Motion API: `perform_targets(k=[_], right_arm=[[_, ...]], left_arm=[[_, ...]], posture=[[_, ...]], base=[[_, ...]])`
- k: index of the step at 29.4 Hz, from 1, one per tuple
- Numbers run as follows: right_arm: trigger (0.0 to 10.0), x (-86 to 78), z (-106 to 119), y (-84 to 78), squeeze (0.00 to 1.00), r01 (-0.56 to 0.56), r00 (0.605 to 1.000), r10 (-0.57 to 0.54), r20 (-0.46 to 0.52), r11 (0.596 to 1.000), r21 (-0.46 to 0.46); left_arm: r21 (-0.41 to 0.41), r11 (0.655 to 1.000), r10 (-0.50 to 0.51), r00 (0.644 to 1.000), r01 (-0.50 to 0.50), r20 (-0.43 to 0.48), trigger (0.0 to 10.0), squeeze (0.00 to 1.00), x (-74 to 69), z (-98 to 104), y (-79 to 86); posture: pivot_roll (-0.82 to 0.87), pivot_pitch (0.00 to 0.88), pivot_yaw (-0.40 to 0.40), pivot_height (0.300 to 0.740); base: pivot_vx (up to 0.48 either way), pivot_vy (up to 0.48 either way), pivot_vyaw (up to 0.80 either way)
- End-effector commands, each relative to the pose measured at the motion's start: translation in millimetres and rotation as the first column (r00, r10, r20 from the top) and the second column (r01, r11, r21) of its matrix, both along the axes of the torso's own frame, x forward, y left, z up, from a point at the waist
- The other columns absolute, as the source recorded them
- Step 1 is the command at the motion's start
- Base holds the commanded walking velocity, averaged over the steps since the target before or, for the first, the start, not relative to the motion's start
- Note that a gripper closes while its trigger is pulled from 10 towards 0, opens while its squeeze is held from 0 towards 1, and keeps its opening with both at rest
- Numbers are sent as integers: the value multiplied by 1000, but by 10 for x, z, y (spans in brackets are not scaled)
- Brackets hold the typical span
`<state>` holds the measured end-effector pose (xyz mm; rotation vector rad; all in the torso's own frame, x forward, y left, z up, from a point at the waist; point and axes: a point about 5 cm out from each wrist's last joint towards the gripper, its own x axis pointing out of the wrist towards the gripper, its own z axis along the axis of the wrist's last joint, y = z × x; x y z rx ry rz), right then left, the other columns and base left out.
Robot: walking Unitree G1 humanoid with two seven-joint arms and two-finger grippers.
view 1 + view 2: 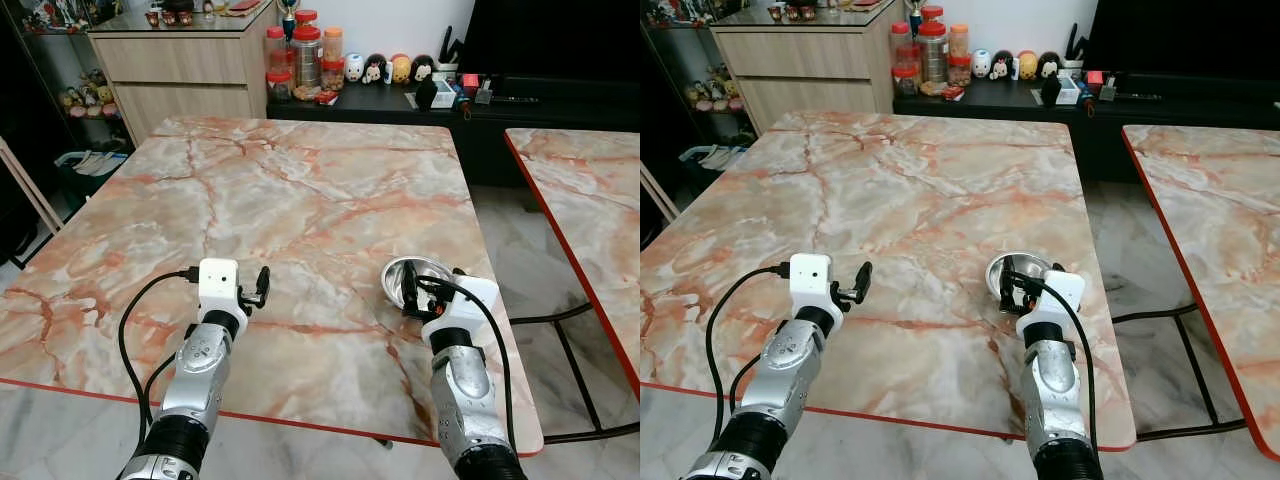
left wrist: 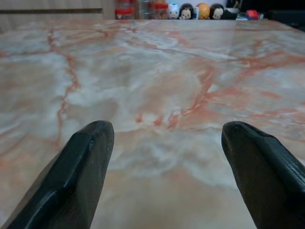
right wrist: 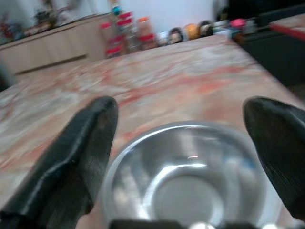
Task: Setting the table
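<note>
While both arms reach out over the near edge of the marble table (image 1: 300, 190), we see a small steel bowl (image 1: 412, 275) tilted up off the tabletop, toward the table's right side. Our right gripper (image 3: 183, 143) is at the bowl with its two black fingers (image 3: 78, 152) spread wide, one to either side of the rim (we cannot tell whether the fingers touch the metal). Our left gripper (image 2: 167, 162) hangs low over bare marble, well to the left of the bowl, its fingers (image 2: 78, 171) likewise parted but holding nothing. Beyond the table's far edge stands a wooden cabinet (image 1: 180, 70), and beside it a dark low shelf (image 1: 390, 100) carrying red-lidded jars (image 1: 305, 55) and a row of small figurines (image 1: 385, 68). A second marble table (image 1: 590, 200) stands apart to the right.
</note>
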<state>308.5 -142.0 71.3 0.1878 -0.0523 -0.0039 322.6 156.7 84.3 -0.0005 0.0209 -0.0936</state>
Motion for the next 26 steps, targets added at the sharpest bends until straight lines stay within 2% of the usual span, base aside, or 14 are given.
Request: perform_targets(k=[1, 17, 26], right_arm=[[10000, 10, 31, -86, 0, 26, 1000, -25, 18, 1000, -17], [10000, 6, 5, -94, 0, 27, 1000, -27, 3, 1000, -8], [10000, -2, -6, -90, 0, 26, 1000, -26, -3, 1000, -8]], left_arm=[[-5, 1000, -18, 1000, 18, 19, 10000, 0, 31, 61, -63], [-18, 1000, -10, 1000, 10, 28, 10000, 0, 17, 60, -51], [-19, 1000, -10, 1000, 10, 30, 10000, 0, 14, 66, -35]], posture=[[-33, 0, 26, 740], [-32, 0, 25, 740], [-32, 0, 24, 740]], base=[[319, 0, 0], [315, 0, 0], [0, 0, 0]])
